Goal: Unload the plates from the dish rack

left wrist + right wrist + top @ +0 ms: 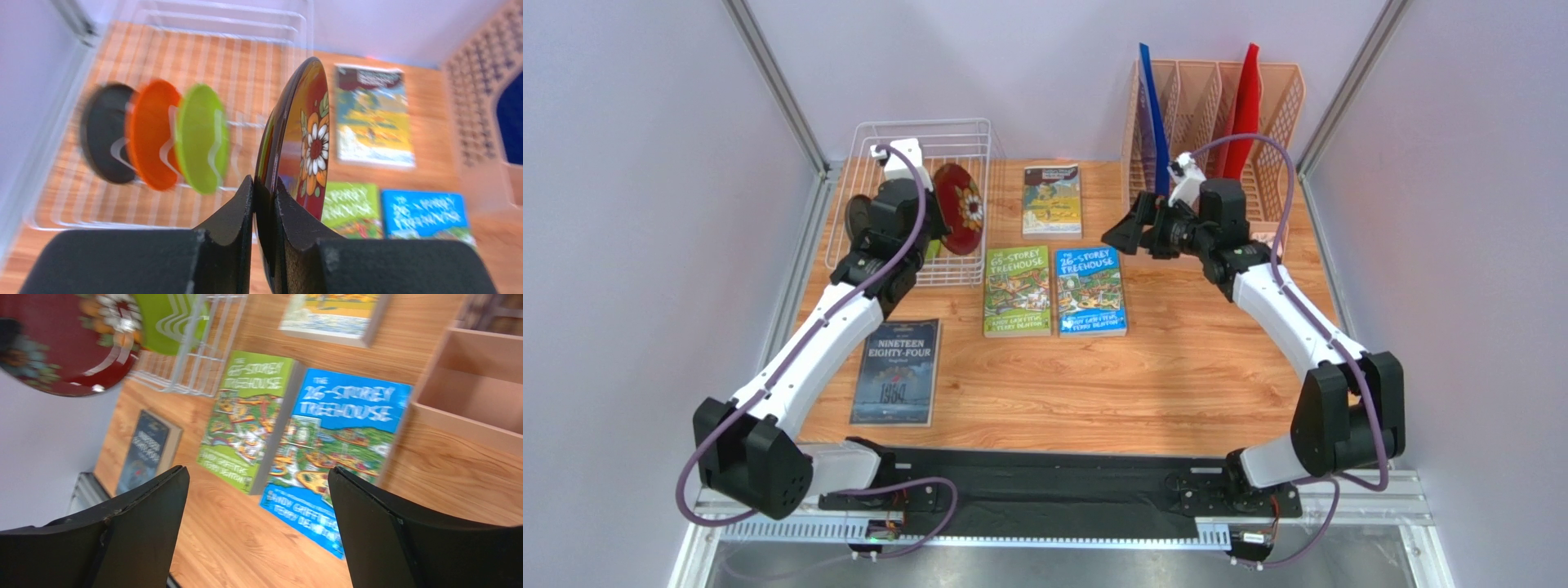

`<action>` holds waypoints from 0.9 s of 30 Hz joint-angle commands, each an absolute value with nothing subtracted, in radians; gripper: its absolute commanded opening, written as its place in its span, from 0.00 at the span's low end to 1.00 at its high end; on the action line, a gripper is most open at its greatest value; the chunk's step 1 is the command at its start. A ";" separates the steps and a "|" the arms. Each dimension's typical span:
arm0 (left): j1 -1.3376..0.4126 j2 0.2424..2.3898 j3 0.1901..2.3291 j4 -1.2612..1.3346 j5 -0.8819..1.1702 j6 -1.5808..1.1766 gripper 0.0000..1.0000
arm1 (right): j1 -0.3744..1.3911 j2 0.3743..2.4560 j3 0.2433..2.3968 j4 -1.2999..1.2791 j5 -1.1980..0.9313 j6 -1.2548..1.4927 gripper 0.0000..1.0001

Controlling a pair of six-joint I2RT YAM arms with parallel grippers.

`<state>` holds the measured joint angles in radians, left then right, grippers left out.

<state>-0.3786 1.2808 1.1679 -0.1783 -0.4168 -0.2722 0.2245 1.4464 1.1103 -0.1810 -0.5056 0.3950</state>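
My left gripper (265,197) is shut on the rim of the dark red patterned plate (310,141), which it holds upright above the right side of the white wire dish rack (971,132); the plate also shows in the top view (959,208). In the left wrist view the lime green plate (199,139), the orange plate (150,135) and the dark grey plate (105,133) stand upright in the rack's prongs. My right gripper (1124,230) is open and empty, raised over the table right of the books. The red plate (61,346) shows at the top left of the right wrist view.
A green book (1017,289) and a blue book (1091,289) lie side by side mid-table, another book (1052,200) behind them, and a dark book (897,370) at the front left. A peach slotted organizer (1216,116) stands at the back right.
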 commanded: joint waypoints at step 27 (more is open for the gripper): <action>-0.365 1.301 0.720 0.596 0.244 -0.903 0.00 | 0.379 1.812 1.077 0.480 -0.799 0.804 0.79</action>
